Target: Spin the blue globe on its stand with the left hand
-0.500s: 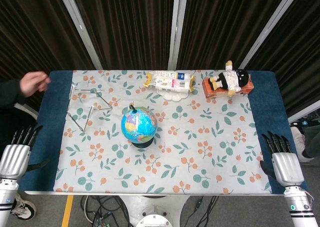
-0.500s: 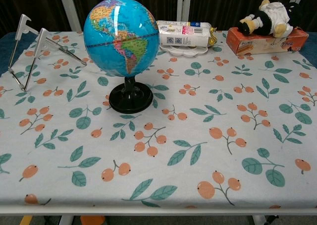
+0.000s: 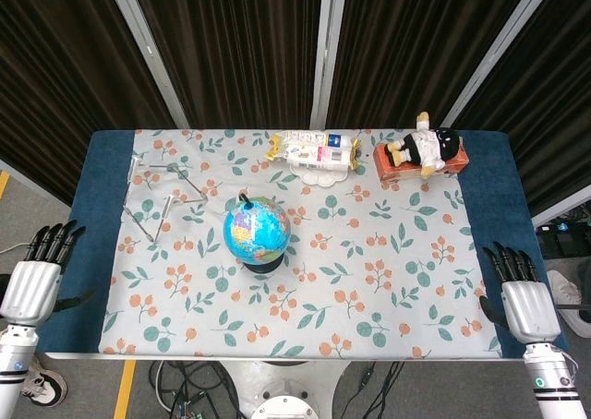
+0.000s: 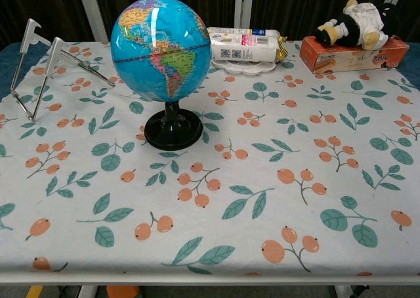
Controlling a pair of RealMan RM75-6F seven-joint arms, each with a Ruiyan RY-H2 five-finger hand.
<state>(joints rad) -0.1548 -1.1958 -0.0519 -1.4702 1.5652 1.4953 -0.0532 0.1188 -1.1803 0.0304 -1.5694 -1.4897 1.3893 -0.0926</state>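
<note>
The blue globe (image 3: 256, 232) stands upright on its black stand (image 4: 174, 130) near the middle of the floral tablecloth, slightly left of centre; the chest view shows the globe (image 4: 161, 47) close up. My left hand (image 3: 33, 279) hovers off the table's left front corner, fingers extended and apart, holding nothing, far from the globe. My right hand (image 3: 524, 297) is at the right front corner, also with fingers apart and empty. Neither hand appears in the chest view.
A folding metal rack (image 3: 155, 197) lies left of the globe. At the back sit a white plate with a packaged snack (image 3: 314, 150) and an orange tissue box (image 3: 420, 161) with a plush toy (image 3: 427, 146) on top.
A person's hand at the far left edge has withdrawn out of view. My left hand has shifted slightly. The globe and the right hand have not moved.
</note>
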